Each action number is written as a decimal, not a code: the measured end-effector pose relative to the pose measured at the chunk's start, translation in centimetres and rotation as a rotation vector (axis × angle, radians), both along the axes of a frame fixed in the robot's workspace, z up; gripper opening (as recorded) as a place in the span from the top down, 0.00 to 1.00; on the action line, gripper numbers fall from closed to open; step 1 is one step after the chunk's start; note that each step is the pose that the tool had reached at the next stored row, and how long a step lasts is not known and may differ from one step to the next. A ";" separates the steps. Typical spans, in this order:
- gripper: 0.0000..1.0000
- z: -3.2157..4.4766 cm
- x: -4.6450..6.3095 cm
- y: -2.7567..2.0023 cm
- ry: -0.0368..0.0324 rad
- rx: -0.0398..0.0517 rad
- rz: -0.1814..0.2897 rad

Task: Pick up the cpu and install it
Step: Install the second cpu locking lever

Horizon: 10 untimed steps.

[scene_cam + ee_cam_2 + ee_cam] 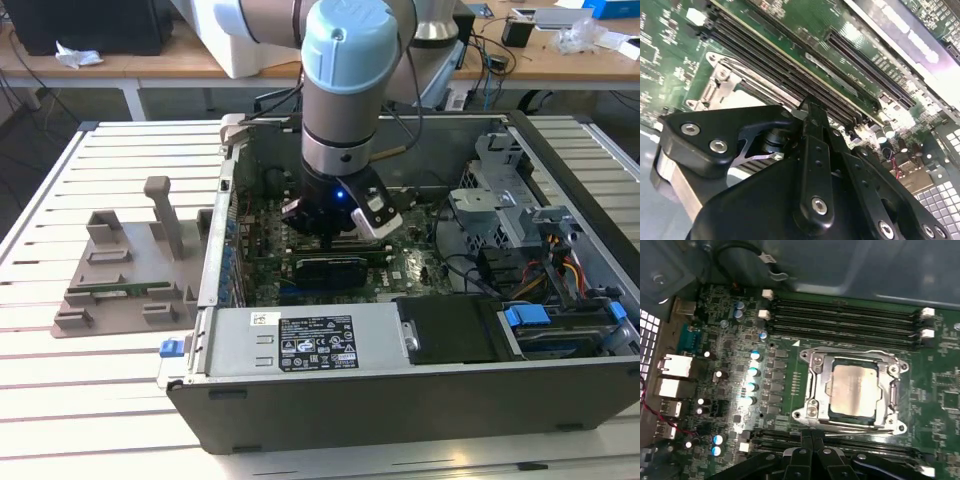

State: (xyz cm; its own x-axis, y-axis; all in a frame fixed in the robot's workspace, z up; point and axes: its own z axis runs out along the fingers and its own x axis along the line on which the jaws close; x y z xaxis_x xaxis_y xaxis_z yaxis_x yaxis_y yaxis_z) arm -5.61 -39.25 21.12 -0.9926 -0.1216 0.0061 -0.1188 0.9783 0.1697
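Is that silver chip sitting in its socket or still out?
In: the cpu lies flat inside the metal socket frame on the motherboard.

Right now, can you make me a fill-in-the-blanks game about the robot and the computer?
1. The cpu sits in a metal ____ on the green motherboard.
2. The gripper hangs inside the open computer ____.
3. In the exterior view, the grey tray lies on the ____ side of the computer case.
4. The cpu's top looks shiny and ____.

Missing words: socket; case; left; silver
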 end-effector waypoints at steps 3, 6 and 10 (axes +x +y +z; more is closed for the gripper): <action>0.89 -0.25 -0.7 0.10 -0.0001 0.0003 0.003; 0.89 -0.49 -1.0 0.49 0.0000 0.0006 0.003; 0.89 -1.15 -1.1 1.75 0.0000 0.0021 0.003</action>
